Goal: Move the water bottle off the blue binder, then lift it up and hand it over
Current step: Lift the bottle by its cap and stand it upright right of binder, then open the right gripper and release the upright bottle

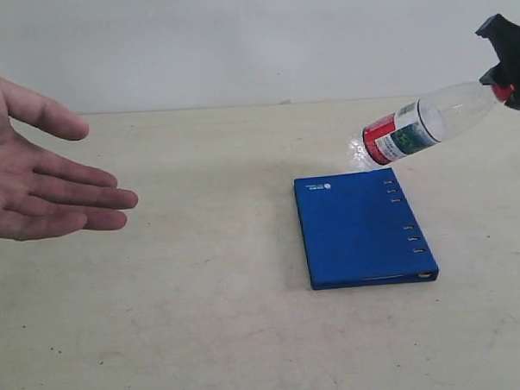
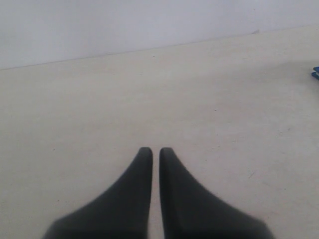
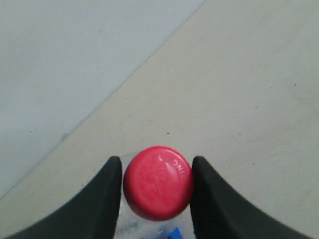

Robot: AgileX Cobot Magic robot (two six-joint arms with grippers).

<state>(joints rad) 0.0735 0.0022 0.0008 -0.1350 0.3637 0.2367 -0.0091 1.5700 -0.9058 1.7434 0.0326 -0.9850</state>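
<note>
Two pincers shown: the right pincer (image 3: 157,162) is clamped on the red cap (image 3: 158,183) of the water bottle (image 1: 425,123), held aloft and tilted, base lowest, clear of the blue binder (image 1: 363,231) lying flat on the counter (image 1: 162,320). The left pincer (image 2: 155,150), empty, has its fingers almost together. An open hand (image 1: 34,170) waits at far left.

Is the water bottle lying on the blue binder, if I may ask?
No, the right gripper holds the water bottle aloft, off the blue binder.
</note>
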